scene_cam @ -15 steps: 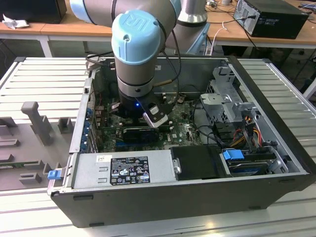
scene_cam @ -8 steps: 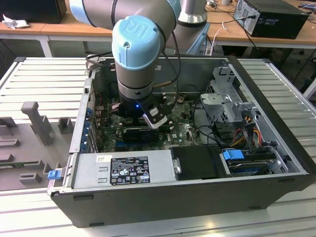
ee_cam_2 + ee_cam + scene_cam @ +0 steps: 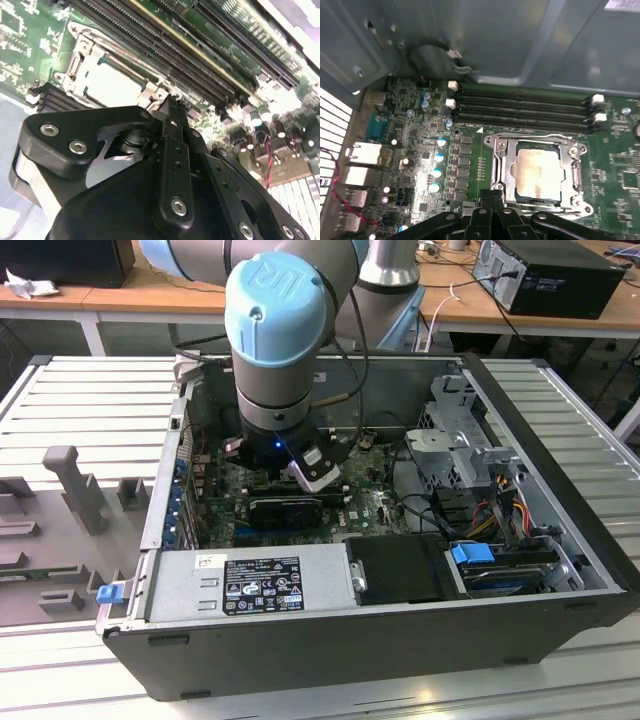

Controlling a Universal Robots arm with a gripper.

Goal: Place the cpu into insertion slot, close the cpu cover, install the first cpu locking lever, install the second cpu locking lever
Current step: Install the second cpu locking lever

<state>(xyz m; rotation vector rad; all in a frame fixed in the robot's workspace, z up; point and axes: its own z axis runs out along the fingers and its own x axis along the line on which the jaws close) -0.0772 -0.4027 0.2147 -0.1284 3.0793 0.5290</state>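
The cpu (image 3: 537,172), a pale tan square chip, lies flat in the insertion slot (image 3: 519,196) on the green motherboard. The silvery cpu cover (image 3: 501,162) lies down around it, and the chip shows through its square opening. In the second wrist view the cpu (image 3: 107,82) and the cover frame (image 3: 75,60) sit just beyond the fingertips. My black gripper (image 3: 493,197) is shut with nothing between its fingers, its tip (image 3: 171,102) right at the socket's edge. In the exterior view the arm's wrist (image 3: 280,430) hangs low inside the computer case.
Long black memory slots (image 3: 525,107) run beside the socket. Blue capacitors (image 3: 439,157) and rear ports (image 3: 362,155) stand on the other side, with the grey case wall (image 3: 495,40) behind. A power supply (image 3: 250,580), a drive cage (image 3: 460,450) and cables (image 3: 500,510) crowd the case.
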